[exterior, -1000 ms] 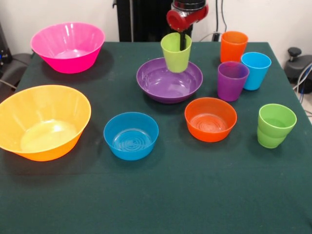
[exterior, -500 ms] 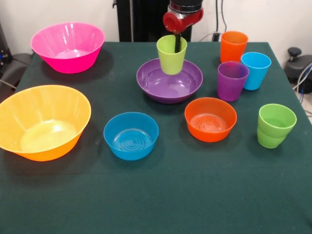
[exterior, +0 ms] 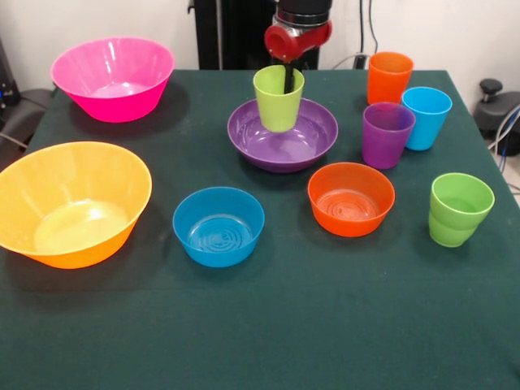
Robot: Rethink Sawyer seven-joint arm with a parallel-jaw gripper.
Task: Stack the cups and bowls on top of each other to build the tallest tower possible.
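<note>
My gripper [exterior: 287, 81] is shut on the rim of the lime-yellow cup [exterior: 277, 104], with one dark finger showing inside the cup. The cup stands upright over the middle of the wide purple bowl [exterior: 244, 134], its base down within the bowl; I cannot tell whether it touches the bottom. The small blue bowl [exterior: 218, 226] and the small orange bowl [exterior: 351, 199] sit nearer the front. At the right stand the orange cup [exterior: 388, 77], light blue cup [exterior: 425, 118], purple cup [exterior: 385, 134] and green cup [exterior: 459, 209].
A big pink bowl [exterior: 114, 77] sits at the back left and a big yellow-orange bowl [exterior: 73, 203] at the left edge. All rest on a dark green cloth [exterior: 268, 325].
The gripper has carried the lime-yellow cup leftward and lower, from the purple bowl's far right rim to over its middle.
</note>
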